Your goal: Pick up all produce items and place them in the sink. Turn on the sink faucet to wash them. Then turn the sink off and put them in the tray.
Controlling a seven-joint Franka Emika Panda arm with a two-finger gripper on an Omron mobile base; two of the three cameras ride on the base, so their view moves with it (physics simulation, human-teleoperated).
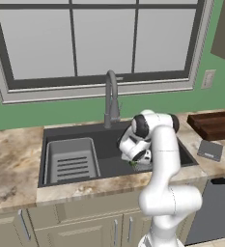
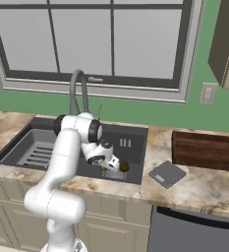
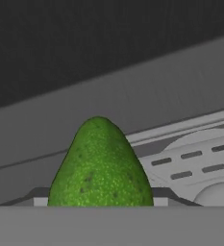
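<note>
Two produce items concern us, and both lie low in the sink (image 2: 135,135), the big dark basin set into the marbled worktop (image 1: 12,164) under the window. Beside it, the ribbed rack (image 1: 71,161) takes the left part of the basin, the faucet (image 1: 111,96) arches over the back rim, and the reddish tray (image 2: 204,150) waits on the worktop to the right, well apart from the basin, with a small grey square (image 2: 167,173) in front of it.

Our end effector (image 2: 106,167) is down inside the sink near the drain grate, right at the green item (image 3: 100,166). The jaws are around it or nearly so, but we cannot tell whether they are pressing on it.

We judge this fruit light, firm-skinned and pebbly, wider at the base and tapering upward, so it may squirt out if pinched high. We would take it across the broad lower belly, with moderate force to avoid bruising.

Smallest, the brown item (image 2: 124,167) sits just beside the end effector, probably round, light and prone to rolling.
</note>
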